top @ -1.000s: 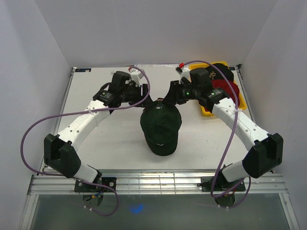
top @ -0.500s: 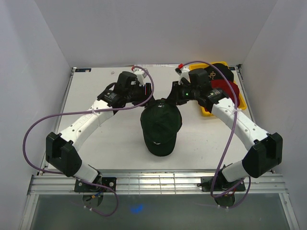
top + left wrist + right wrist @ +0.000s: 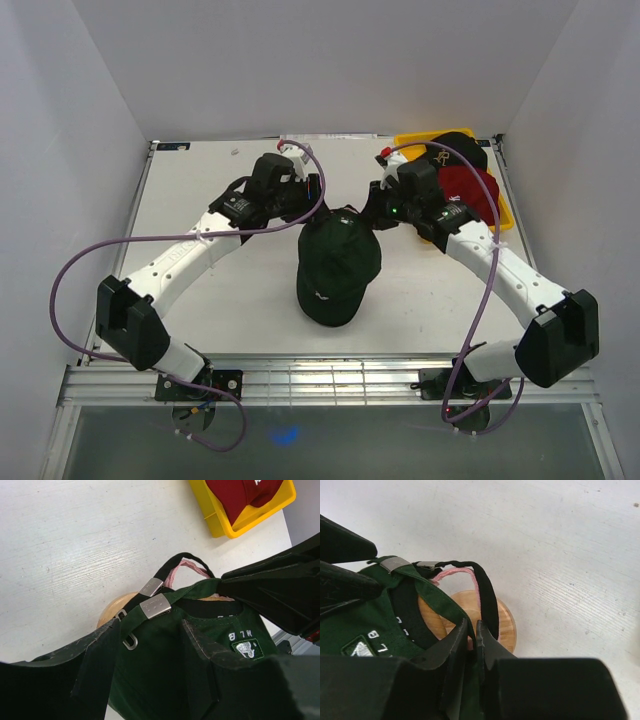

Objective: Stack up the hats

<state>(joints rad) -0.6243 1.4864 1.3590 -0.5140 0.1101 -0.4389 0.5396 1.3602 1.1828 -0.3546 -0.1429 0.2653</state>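
Right gripper (image 3: 470, 637) jaws clamped on dark green fabric cap (image 3: 338, 262)'s rear rim, over round-topped wooden stand (image 3: 485, 617). Left gripper (image 3: 150, 645) jaws apart astride the rim, grip unclear.

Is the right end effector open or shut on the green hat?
Shut on it. In the right wrist view the right end effector pinches the dark green hat rim, fingertips nearly touching.

Bare table (image 3: 200, 190) left of green cap (image 3: 338, 265); yellow tray (image 3: 500, 215) crowds right.
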